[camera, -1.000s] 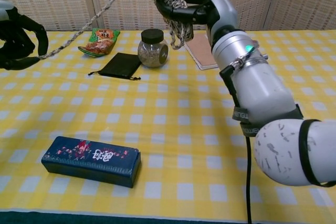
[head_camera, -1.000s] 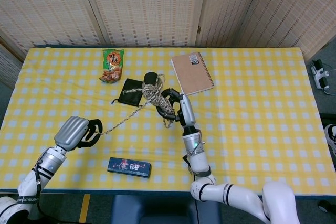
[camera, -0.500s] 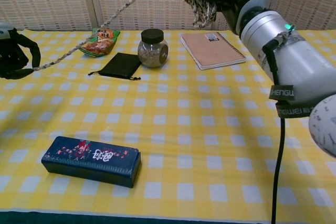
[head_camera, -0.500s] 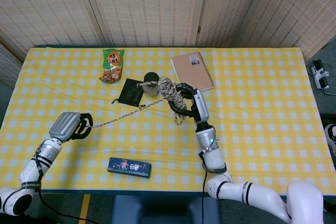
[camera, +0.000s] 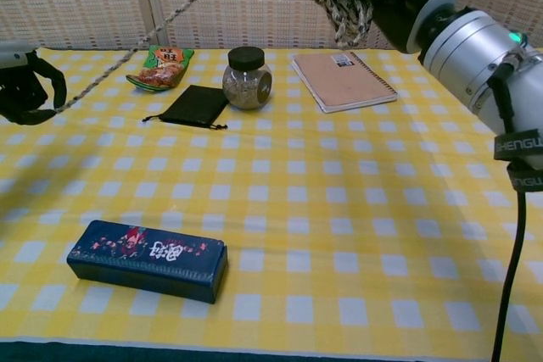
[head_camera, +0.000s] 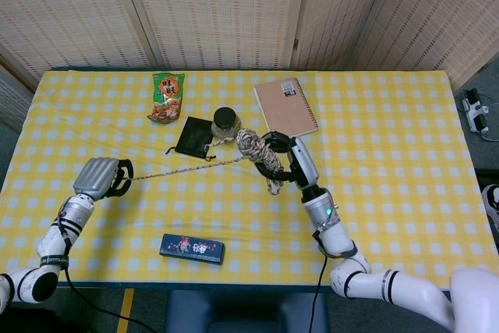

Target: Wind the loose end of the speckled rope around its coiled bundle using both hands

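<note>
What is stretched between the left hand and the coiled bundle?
In the head view, only the rope's loose end, taut from the left hand to the coiled bundle.

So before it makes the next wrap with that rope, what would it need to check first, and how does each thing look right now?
1. Right hand holds the coiled bundle: ok, fingers are closed around it, lifted off the table.
2. Left hand holds the loose end: ok, the rope runs straight into its closed fingers.
3. Rope taut between the hands: ok, it shows as a straight line with no sag.
4. Rope clear of the jar and black pouch: ok in the chest view, it passes above them.
5. Existing wraps tight on the bundle: cannot tell, a loop dangles below the hand.
</note>
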`<state>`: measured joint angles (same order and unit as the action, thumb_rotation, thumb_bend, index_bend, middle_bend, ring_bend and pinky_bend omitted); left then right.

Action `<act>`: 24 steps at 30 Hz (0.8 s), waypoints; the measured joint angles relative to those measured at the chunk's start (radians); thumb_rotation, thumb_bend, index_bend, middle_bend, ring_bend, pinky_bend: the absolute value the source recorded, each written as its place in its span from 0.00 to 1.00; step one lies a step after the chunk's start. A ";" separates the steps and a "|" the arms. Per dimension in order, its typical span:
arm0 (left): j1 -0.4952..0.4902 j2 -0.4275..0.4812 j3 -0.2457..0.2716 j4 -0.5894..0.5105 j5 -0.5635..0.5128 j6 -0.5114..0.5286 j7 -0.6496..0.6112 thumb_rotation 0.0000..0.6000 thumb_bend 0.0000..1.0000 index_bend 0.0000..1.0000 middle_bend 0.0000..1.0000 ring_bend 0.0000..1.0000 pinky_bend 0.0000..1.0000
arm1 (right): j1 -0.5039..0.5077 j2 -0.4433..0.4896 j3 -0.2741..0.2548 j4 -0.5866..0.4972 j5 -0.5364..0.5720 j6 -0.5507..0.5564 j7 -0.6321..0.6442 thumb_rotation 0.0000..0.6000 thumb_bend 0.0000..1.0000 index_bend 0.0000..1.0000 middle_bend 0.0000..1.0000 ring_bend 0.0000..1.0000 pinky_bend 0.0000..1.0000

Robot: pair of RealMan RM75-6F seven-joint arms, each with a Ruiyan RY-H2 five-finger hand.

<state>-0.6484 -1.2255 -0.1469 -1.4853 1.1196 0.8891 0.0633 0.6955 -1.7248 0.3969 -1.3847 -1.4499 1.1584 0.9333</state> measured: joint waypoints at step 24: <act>-0.099 0.060 -0.096 -0.247 0.126 0.194 0.379 1.00 0.58 0.63 0.88 0.82 0.79 | 0.109 0.059 -0.140 -0.081 -0.051 -0.146 -0.332 1.00 0.39 0.96 0.79 0.83 0.74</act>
<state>-0.7477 -1.1656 -0.2426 -1.7322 1.2452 1.0829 0.4418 0.8049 -1.6662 0.2566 -1.4659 -1.5007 1.0123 0.6012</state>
